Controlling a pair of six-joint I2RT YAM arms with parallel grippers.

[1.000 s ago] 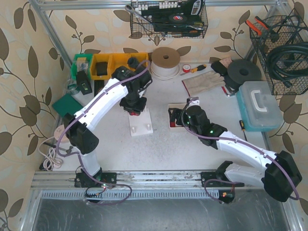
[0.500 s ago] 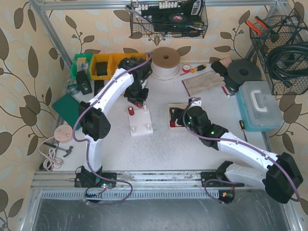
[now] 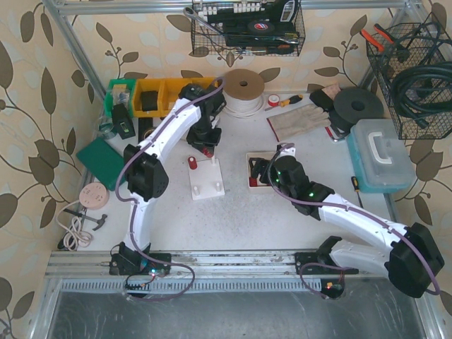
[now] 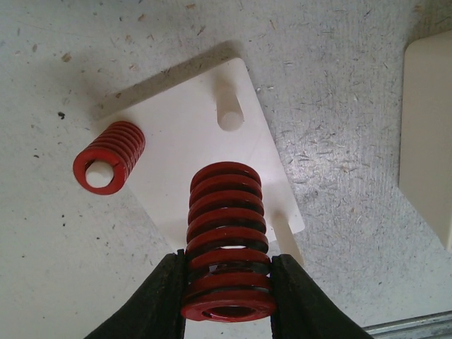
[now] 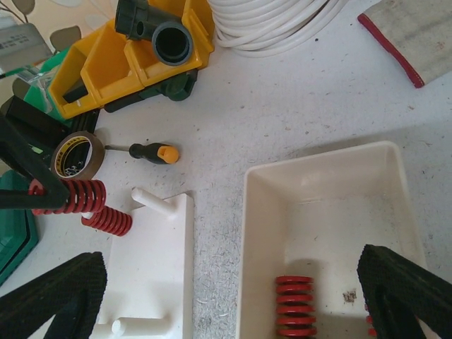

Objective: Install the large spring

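The large spring (image 4: 227,233), red and coiled, is gripped by the left gripper (image 4: 227,300), whose black fingers (image 4: 159,304) are closed on its lower coils from both sides. It is held in the air near the far end of the white plate (image 4: 191,141) and touches none of the pegs. On that plate a 2nd red spring (image 4: 107,157) is seated over a peg at one corner, its white tip showing through the coil; a bare peg (image 4: 229,113) stands at the next corner, and another is seen just beside the held coils. From the right wrist the same grip is seen low at the left, just above the seated one. The right gripper (image 5: 229,282) is spread wide and holds nothing – it hangs over the white tray (image 5: 247,212), in which a 3rd spring (image 5: 296,300) lies; a further scrap of red is half hidden by one finger. Beyond the plate lie a tape roll (image 5: 76,154), a small screwdriver (image 5: 152,152) with an orange collar, yellow bins (image 5: 106,63) and a white cord coil (image 5: 275,21). Dark print is carried on the roll's inner ring, but it is too small to be read – likewise the labels in the wire basket (image 3: 247,28) seen from above.
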